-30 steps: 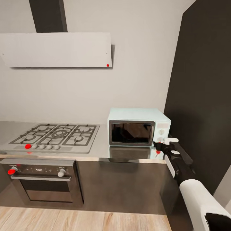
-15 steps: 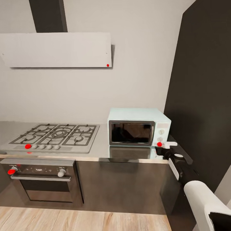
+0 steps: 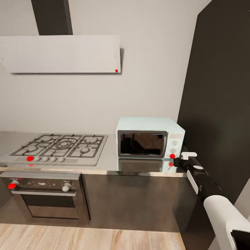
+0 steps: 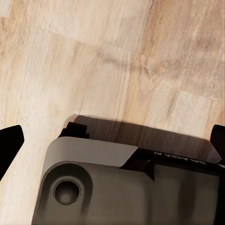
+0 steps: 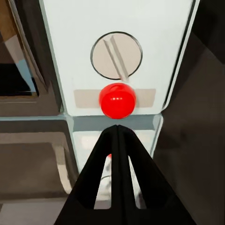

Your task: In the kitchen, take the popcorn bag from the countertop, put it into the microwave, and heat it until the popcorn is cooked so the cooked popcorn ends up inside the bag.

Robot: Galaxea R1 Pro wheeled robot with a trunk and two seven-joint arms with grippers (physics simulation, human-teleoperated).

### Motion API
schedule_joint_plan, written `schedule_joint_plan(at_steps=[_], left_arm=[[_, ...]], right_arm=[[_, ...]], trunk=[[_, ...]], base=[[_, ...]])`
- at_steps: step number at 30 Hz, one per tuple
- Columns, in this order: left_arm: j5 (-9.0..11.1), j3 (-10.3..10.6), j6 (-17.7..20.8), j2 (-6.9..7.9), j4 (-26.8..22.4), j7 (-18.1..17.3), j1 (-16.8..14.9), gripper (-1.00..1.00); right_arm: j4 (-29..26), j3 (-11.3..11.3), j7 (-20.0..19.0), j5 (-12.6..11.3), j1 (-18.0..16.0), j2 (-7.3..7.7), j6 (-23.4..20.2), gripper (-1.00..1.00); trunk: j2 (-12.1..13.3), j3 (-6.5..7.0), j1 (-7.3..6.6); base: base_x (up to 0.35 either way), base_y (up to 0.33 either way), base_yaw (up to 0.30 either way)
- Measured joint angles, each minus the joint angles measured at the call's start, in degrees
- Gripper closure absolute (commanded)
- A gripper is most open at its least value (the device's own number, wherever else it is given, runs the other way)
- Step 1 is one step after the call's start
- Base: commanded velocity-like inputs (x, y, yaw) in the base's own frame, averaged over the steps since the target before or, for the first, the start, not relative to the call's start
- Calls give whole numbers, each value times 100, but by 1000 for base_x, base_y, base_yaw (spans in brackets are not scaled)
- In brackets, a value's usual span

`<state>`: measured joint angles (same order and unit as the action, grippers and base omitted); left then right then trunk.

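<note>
Red indicator light (image 5: 117,101) sits just beyond the right gripper's (image 5: 118,129) closed fingers.

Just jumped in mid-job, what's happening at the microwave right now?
The right end effector, fingers pressed together, sits at the lower right corner of the microwave, its tip just below the red indicator light under the lower knob. The microwave door is closed, on the countertop beside the gas hob. The left end effector is open and faces the wooden floor.
</note>
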<state>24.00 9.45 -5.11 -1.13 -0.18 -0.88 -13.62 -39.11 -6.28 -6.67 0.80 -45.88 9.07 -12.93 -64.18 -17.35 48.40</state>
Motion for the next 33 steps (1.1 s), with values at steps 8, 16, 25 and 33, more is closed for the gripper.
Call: schedule_joint_plan(at_steps=[8,16,25,33], left_arm=[[4,0,-2,25,1,0,4,-100],[4,-9,-2,34,1,0,3,-100],[4,-9,-2,34,1,0,4,-100],[4,-9,-2,34,1,0,2,-100]], right_arm=[[9,9,43,3,2,-8,24,100],[53,9,79,-4,3,-64,51,100],[310,5,90,5,3,-57,69,100],[317,3,90,7,3,-42,69,100]], trunk=[[0,0,0],[-1,0,-1],[-1,0,-1],[-1,0,-1]], base=[[0,-57,0],[49,0,0],[117,0,0],[99,0,0]])
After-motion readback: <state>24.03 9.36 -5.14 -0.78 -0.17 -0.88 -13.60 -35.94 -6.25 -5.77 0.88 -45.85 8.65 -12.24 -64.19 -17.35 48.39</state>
